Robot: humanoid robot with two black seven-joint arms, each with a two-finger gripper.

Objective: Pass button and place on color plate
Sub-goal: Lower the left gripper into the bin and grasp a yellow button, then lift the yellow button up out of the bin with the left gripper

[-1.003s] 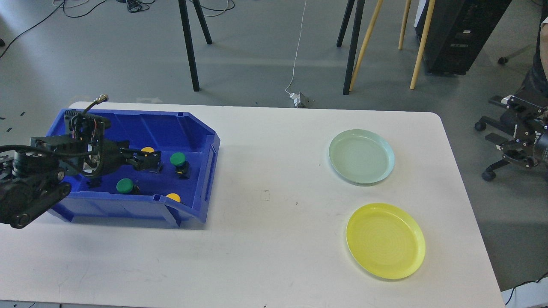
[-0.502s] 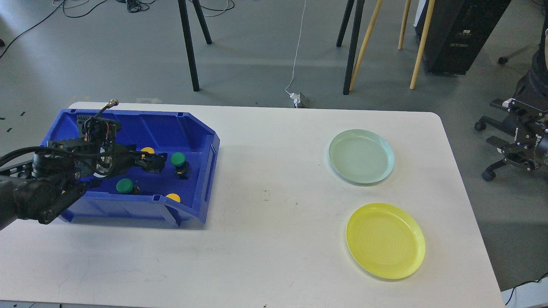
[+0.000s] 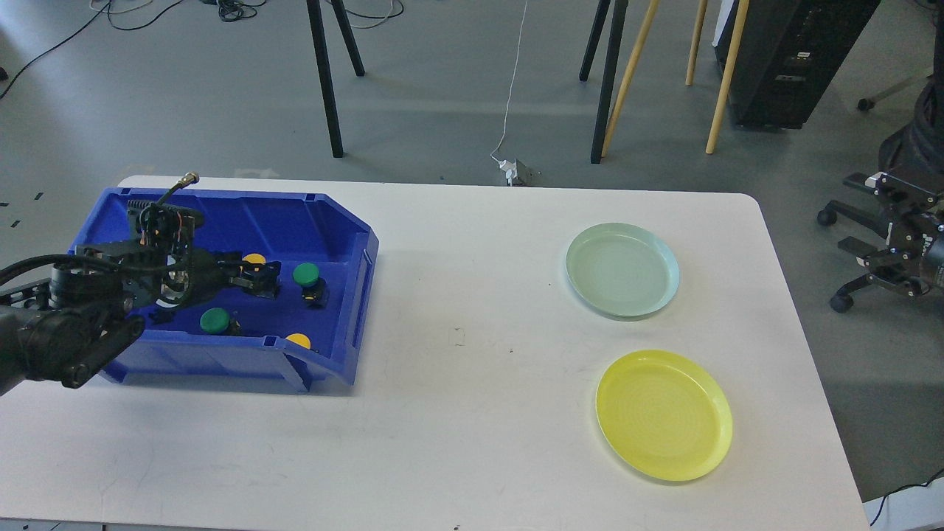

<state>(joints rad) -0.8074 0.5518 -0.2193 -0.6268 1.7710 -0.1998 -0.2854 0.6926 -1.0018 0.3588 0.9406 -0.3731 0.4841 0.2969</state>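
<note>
Your white rounded table [image 3: 472, 413] is the stage, with grey floor, tripod legs and a black cabinet beyond it at twelve o'clock. At nine o'clock sits the blue plastic bin [image 3: 346, 258], and your left gripper [image 3: 259, 278] is down inside it, right by a yellow round button [image 3: 254, 259]; the fingers are dark and small, so I cannot tell whether they are parted or have closed on it. Two green-capped buttons [image 3: 307, 274] and another yellow one [image 3: 298, 340] lie loose in the bin. At three o'clock the pale green round plate [image 3: 622, 270] and the yellow round plate [image 3: 664, 415] both sit bare. Your right gripper [image 3: 896, 243] hangs off the table's right edge, jaws wide open. By my read, you're at the very first pick: handover and placing all remain.
</note>
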